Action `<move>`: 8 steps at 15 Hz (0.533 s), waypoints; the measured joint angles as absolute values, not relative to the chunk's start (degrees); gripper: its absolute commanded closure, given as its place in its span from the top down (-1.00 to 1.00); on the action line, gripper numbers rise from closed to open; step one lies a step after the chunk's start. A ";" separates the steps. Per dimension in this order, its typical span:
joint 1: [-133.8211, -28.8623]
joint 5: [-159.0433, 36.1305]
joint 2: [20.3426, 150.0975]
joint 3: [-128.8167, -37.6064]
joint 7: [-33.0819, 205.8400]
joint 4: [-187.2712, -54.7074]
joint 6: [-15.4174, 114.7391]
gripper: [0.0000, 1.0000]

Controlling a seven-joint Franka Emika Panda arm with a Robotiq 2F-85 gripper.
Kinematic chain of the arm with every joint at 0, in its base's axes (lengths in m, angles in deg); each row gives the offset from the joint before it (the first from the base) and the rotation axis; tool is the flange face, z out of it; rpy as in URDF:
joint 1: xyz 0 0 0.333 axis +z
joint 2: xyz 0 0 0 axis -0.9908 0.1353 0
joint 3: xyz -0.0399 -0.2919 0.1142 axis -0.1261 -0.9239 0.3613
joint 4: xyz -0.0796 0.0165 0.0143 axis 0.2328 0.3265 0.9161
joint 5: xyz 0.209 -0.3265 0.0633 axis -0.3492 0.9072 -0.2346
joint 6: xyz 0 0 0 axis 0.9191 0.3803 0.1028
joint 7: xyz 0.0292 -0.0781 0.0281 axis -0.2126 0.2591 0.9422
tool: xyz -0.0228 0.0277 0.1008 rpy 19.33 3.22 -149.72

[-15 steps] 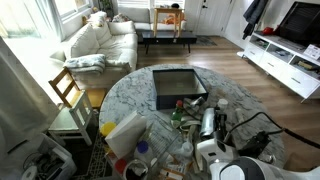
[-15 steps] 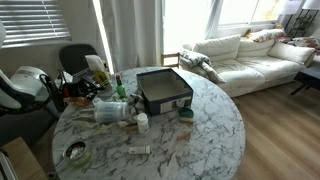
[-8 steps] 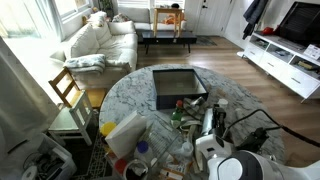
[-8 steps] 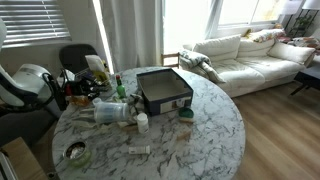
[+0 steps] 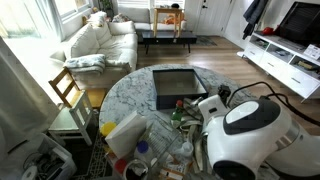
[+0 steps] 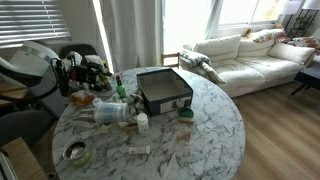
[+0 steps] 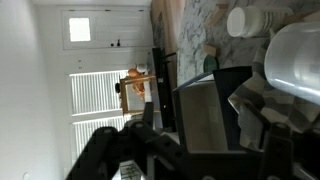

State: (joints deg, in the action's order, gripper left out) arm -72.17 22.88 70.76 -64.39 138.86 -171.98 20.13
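Observation:
In the wrist view my gripper [image 7: 205,140] shows as two dark fingers [image 7: 100,150] standing far apart, with nothing between them. Beyond them lies a dark open box [image 7: 205,105], with a clear plastic container [image 7: 295,60] and a white cap [image 7: 245,20] beside it. In both exterior views the gripper [image 5: 210,104] [image 6: 82,72] hangs above the clutter at the table's edge, next to the dark box [image 5: 178,88] [image 6: 165,90]. A clear plastic bottle [image 6: 112,110] lies on its side just below the gripper.
The round marble table [image 6: 200,145] carries a small white bottle [image 6: 143,122], a greenish open bowl [image 6: 75,153] and a small green object [image 6: 186,113]. A white sofa [image 6: 250,55] and a wooden chair [image 5: 68,90] stand near the table. My white arm [image 5: 250,135] fills the foreground.
The jaws have opened. The arm has lifted up and away from the clutter beside the dark box and now looms large in an exterior view.

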 measured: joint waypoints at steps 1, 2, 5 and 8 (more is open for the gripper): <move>-72.60 20.84 69.09 -65.28 137.86 -171.96 22.93 1.00; -72.95 18.64 67.63 -66.24 136.75 -171.96 25.67 1.00; -73.46 11.76 64.80 -68.99 132.92 -172.09 33.44 1.00; -73.52 4.82 63.26 -70.79 127.38 -172.79 41.18 1.00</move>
